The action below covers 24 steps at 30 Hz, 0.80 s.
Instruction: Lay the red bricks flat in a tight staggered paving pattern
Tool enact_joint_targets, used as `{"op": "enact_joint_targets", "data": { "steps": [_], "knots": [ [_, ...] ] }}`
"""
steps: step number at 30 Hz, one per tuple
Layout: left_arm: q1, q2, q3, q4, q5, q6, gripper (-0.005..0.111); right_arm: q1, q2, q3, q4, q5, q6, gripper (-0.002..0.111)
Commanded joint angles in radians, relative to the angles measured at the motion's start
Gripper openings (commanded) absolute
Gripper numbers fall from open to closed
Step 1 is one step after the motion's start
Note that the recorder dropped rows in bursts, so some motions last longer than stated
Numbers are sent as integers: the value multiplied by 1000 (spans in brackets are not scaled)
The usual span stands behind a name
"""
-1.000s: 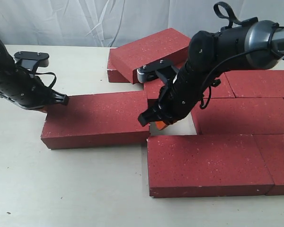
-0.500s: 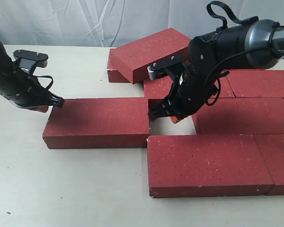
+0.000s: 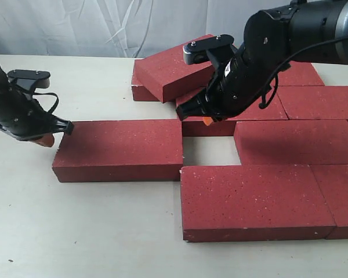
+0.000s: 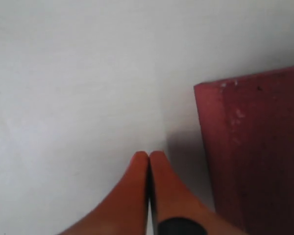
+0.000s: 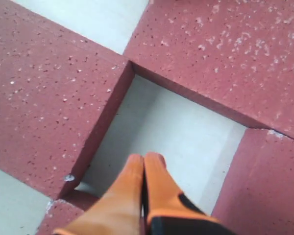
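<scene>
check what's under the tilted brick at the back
The tilted brick rests over other red bricks: a lower brick's corner pokes out at its left end, a flat brick shows by its right end. Where they touch is hidden by the brick itself and the right arm.

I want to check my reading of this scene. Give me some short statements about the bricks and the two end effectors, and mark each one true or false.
1. The left end effector is shut and holds nothing. True.
2. The right end effector grips a brick. False: it is shut and empty, above the gap.
3. A tilted brick at the back rests partly on other bricks. True.
4. All bricks are packed tight together. False: the gap is open between them.
5. The left end effector sits on top of the left brick. False: it is beside that brick's end.
</scene>
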Motion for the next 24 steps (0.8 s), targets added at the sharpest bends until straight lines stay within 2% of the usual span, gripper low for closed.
{"op": "enact_joint_targets", "data": {
  "steps": [1, 5, 11, 17, 21, 24],
  "knots": [
    [-6, 42, 11, -72, 35, 9, 0, -1, -18, -4, 33, 13, 0, -1],
    [-23, 49, 11, -98, 35, 33, 0, -1, -11, -4, 93, -7, -23, -1],
    [-28, 49, 11, -82, 37, 50, 0, 28, 60, 19, 336, -94, -285, -1],
    [-28, 49, 11, -73, 43, 50, 0, 30, 150, 19, 348, -153, -285, -1],
    [-28, 49, 11, -61, 46, 50, 0, 30, 155, 15, 337, -117, -285, -1],
    [-26, 49, 11, -29, 52, 45, 0, 28, 87, -16, 272, -17, -258, -1]
  ]
}}
